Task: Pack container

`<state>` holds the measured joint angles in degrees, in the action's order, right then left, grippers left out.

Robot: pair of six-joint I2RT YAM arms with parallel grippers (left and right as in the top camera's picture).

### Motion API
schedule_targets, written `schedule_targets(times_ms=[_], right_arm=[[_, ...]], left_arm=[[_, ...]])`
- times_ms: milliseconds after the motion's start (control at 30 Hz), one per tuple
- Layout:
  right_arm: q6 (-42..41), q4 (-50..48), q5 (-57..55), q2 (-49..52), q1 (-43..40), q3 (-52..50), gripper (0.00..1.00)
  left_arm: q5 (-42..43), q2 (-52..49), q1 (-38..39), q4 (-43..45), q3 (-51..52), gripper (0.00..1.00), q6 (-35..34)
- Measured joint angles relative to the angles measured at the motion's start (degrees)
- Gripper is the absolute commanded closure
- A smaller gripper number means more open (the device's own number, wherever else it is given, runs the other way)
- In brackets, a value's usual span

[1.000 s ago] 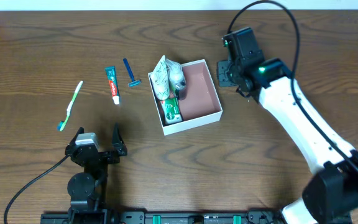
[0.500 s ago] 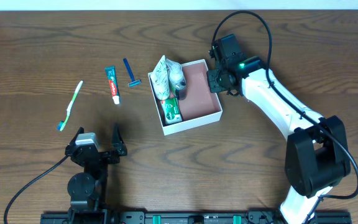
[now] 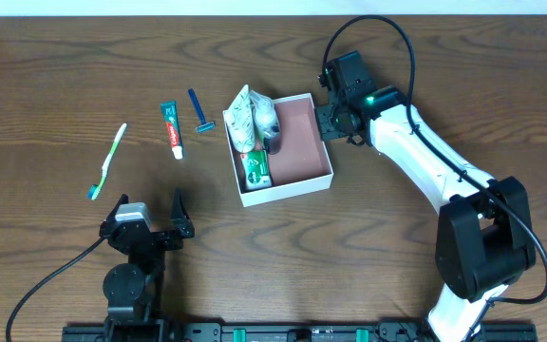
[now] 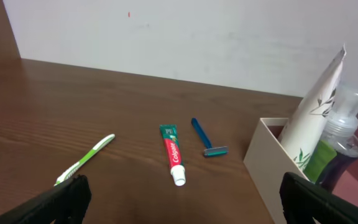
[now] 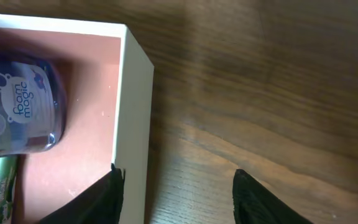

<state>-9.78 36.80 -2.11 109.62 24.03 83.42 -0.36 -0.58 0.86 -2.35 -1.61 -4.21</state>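
The container [image 3: 299,152] is a shallow white box with a reddish-brown inside, at the table's middle. It holds a white tube [image 3: 243,119], a clear pump bottle [image 3: 269,119] and a green packet [image 3: 257,169] along its left side. My right gripper [image 3: 335,122] is open and just outside the container's right wall [image 5: 135,112] near the far corner. My left gripper [image 3: 150,228] is open and empty near the front edge, and in the left wrist view [image 4: 179,211] it faces the loose items.
A green toothbrush [image 3: 107,161], a toothpaste tube [image 3: 171,128] and a blue razor [image 3: 198,112] lie on the wood left of the container. The left wrist view shows the toothbrush [image 4: 86,163], toothpaste [image 4: 173,152], razor [image 4: 205,138] and container wall [image 4: 272,168].
My right gripper came in from the right to the container's right wall. The container has since shifted slightly to the left. The left arm has not moved.
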Motion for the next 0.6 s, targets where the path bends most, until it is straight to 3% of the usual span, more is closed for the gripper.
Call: schedule_targets(times_ms=[600], right_arm=[[1.7, -0.7, 2.3, 0.0, -0.3, 2.4, 0.45]], left_arm=[[0.0, 0.0, 0.0, 0.0, 0.0, 0.02, 0.0]])
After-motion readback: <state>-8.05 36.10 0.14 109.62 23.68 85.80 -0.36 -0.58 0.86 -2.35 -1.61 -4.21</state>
